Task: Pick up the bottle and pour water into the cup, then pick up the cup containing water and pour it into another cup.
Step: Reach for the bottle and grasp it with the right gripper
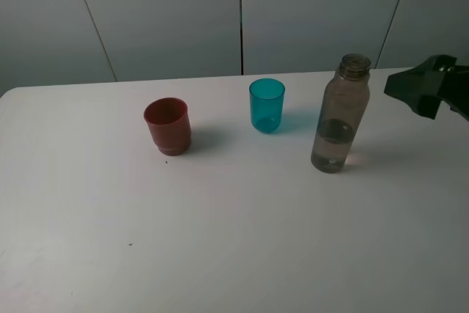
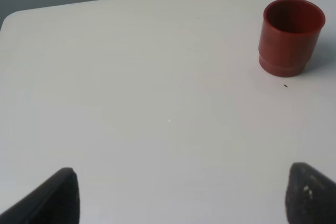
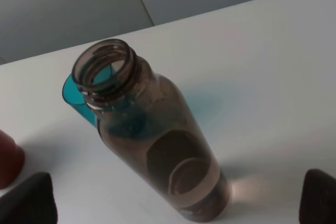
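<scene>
A white surface (image 1: 234,240) carries three things in a loose row, with grey wall panels (image 1: 168,12) behind its far edge. The bottle (image 1: 339,119) stands upright at the right of the row, slightly nearer than the others. It is tall, slim and smoky brown, its threaded neck is uncapped, and a liquid level shows in its lower part. The teal cup (image 1: 267,105) stands upright to the left of the bottle and a little farther back, near it but not touching; it casts a bluish glow on the surface beside it. The red-brown cup (image 1: 168,126) stands upright farther left, well apart from the teal one, its narrower stepped base on the surface. A tiny dark speck lies just in front of it. The right claw (image 3: 174,199) is spread wide and pinches nothing. From its own camera the two dark fingertips sit at either side with the bottle's lower end between them, untouched, and the teal cup is seen through and behind the bottle's shoulder. In the high view this claw hangs at the right edge, level with the bottle's upper half and clearly apart from it. The left claw (image 2: 184,195) is also spread wide and empty, its fingertips above bare surface, with the red-brown cup standing well beyond them.
</scene>
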